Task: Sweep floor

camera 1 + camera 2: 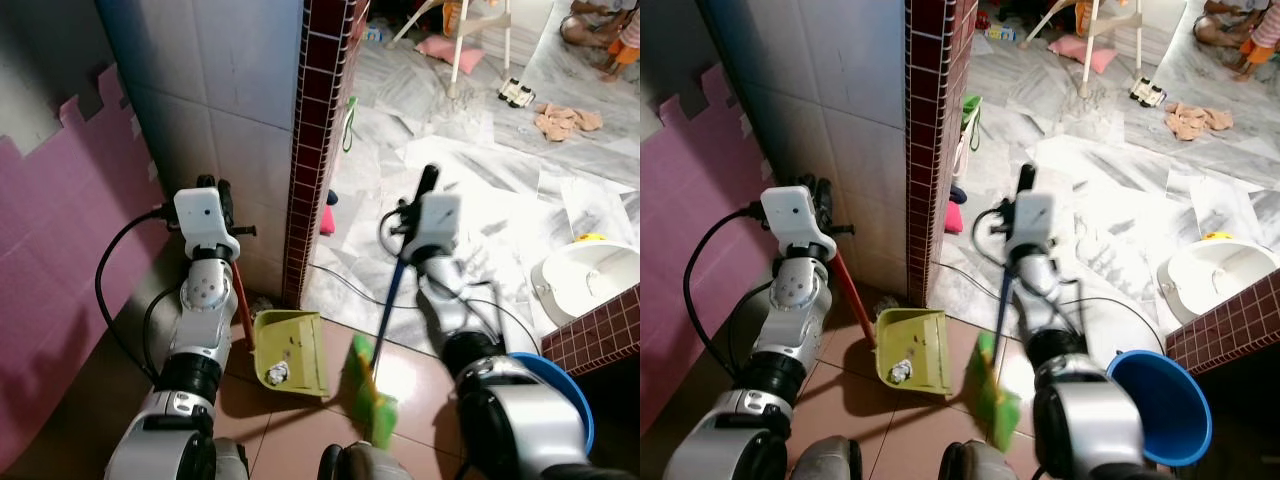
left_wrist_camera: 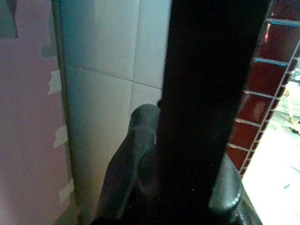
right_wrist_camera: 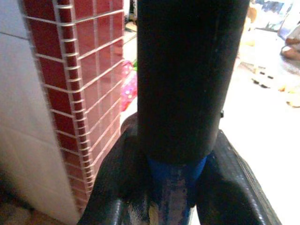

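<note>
Debris collection at the corner of the dark red tiled pillar (image 1: 312, 150), with the sweep nearly finished. The robot's left gripper (image 1: 222, 200), beside the pillar's white-tiled face, has its jaws pinched on the black grip of the red upright handle (image 1: 241, 295) of the yellow-green plastic dustpan (image 1: 292, 353). The dustpan rests on the brown tiled floor (image 1: 280, 430) at the pillar's foot, its mouth turned away from the pillar toward the robot's right. A crumpled scrap of pale litter (image 1: 277, 374) already lies inside it.

The right gripper (image 1: 428, 190), out over the white marble floor (image 1: 480, 190) beyond the pillar, has its jaws clamped around the black-capped blue pole (image 1: 388, 300) of the green bristled broom (image 1: 368, 392). The broom head sits on the brown tiles just beside the dustpan's open edge, slightly blurred.

Judged step: the last strokes that push dirt into the pan. The next move probably calls for a short pull of the bristles toward the pan lip while the left arm holds the pan flat and steady against the floor. A blue plastic bucket (image 1: 1160, 405) stands farther from the pillar, on the robot's right.
</note>
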You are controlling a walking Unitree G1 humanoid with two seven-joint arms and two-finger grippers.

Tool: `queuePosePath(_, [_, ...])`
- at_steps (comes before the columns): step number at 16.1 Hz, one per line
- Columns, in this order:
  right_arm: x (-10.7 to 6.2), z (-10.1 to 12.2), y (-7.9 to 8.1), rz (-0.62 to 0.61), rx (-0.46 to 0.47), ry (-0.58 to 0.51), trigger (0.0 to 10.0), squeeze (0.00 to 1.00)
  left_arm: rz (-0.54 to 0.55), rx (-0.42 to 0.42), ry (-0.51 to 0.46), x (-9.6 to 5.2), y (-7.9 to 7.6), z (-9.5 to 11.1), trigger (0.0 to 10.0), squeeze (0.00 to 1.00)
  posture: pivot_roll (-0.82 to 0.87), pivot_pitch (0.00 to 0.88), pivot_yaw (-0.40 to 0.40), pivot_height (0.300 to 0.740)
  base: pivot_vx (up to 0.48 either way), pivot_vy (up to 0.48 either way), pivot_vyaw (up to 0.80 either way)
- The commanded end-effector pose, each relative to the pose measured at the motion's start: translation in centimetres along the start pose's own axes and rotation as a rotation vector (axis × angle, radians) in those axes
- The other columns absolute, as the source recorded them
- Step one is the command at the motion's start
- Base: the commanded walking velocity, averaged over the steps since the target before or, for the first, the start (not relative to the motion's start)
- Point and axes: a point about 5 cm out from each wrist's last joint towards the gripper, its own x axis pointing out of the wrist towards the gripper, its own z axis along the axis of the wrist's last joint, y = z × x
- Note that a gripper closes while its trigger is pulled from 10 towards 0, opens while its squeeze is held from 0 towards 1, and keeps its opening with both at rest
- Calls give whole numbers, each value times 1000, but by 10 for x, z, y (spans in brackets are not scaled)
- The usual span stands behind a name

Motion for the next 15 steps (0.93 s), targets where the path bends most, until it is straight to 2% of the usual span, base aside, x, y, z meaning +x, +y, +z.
queuePosePath(1, [2, 10, 2, -7, 29, -55, 10000, 0, -32, -12, -28, 0, -6, 6, 10000, 0, 65, 31, -102, 740, 0, 0, 0])
queuePosePath(3, [2, 14, 9, -23, 122, -78, 10000, 0, -97, -4, -49, -1, -12, 12, 10000, 0, 81, 20, -101, 740, 0, 0, 0])
queuePosePath(5, [1, 22, 15, -8, 86, -143, 10000, 0, -142, 39, -35, -5, -11, 9, 10000, 0, 94, 0, -77, 740, 0, 0, 0])
queuePosePath(8, [-1, 22, 8, -28, 114, -157, 10000, 0, -168, 48, 19, -11, -3, 0, 10000, 0, 100, 0, -41, 740, 0, 0, 0])
queuePosePath(11, [-5, 16, -4, -90, 122, -156, 10000, 0, -179, 72, 14, -11, 2, 1, 10000, 0, 99, 0, 16, 740, 0, 0, 0])
queuePosePath(13, [-12, 10, -8, -138, 139, -160, 10000, 0, -248, 118, -1, -9, -5, 6, 10000, 0, 71, 0, 64, 740, 0, 0, 0])
queuePosePath(15, [-15, 8, -9, -145, 139, -164, 10000, 0, -265, 107, 1, -8, -11, 8, 10000, 0, 52, 0, 67, 740, 0, 0, 0])
